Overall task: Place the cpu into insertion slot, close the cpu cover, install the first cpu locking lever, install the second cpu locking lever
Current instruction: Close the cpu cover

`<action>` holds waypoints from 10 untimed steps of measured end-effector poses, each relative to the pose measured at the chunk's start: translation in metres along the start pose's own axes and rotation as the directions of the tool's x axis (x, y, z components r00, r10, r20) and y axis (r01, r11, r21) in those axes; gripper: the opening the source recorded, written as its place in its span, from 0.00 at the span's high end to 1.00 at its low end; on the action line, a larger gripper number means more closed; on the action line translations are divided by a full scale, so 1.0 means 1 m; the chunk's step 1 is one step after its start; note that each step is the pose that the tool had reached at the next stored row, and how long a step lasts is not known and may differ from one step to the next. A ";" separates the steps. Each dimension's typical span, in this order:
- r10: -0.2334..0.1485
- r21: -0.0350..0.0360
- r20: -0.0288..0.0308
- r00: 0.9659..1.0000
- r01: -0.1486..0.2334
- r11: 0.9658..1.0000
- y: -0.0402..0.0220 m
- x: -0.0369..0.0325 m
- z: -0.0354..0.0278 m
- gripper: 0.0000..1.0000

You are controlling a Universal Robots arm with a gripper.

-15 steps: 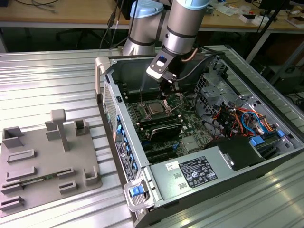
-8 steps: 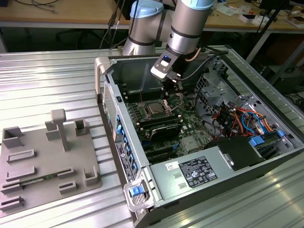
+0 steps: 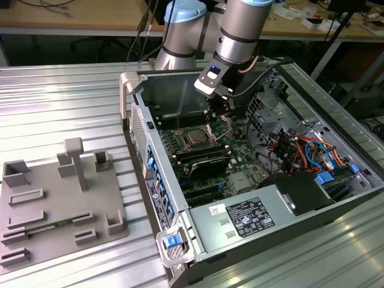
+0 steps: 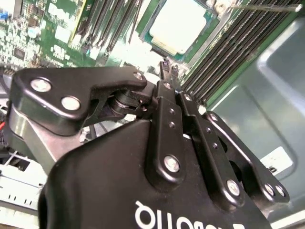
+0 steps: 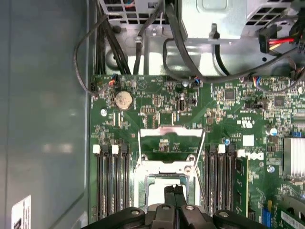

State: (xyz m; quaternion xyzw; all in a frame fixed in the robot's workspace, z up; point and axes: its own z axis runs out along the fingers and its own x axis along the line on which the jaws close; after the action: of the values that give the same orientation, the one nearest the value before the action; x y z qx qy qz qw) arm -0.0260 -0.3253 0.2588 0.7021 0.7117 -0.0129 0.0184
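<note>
**CPU seated in socket, cover raised, claw shut and empty**

A ribbed metal table [image 3: 72, 102] carries an open computer case [image 3: 153, 180] at the centre of the exterior view. A grey fixture tray [image 3: 54, 201] sits at the exterior view's left. The arm [image 3: 240, 30] reaches down from the upper middle of that frame into the case.

The exterior view takes in case, tray and arm together. Both wrist views look closely onto the green motherboard [image 5: 228, 109].

The gripper [image 5: 174, 189] [image 4: 169, 67] has its fingers drawn together with nothing between them.

In the first wrist view the cpu cover [image 5: 170, 131], a thin silvery frame, stands hinged up, and the board shows through its open centre.

The cpu [image 5: 157, 192] [image 4: 178, 24] lies flat in the socket, a pale silver-grey square. It is just beyond the fingertips, and contact cannot be determined. The second wrist view gives the plainer sight of its metal top. Black memory slots [image 5: 110, 181] flank the socket.
</note>
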 end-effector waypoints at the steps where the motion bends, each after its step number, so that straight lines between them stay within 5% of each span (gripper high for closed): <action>1: 0.000 0.000 0.000 1.000 0.000 1.000 0.0050 -0.0001 0.0000 0.89; 2: 0.000 0.000 0.000 1.000 0.000 1.000 0.0105 -0.0002 0.0000 0.89; 6: 0.000 0.000 0.000 1.000 0.000 1.000 0.0127 -0.0004 -0.0043 0.89; 10: 0.000 0.000 0.000 1.000 0.000 1.000 0.0136 -0.0010 -0.0195 0.89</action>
State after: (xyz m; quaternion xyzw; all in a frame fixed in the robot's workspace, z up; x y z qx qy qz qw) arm -0.0126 -0.3253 0.2785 0.7021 0.7117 -0.0129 0.0184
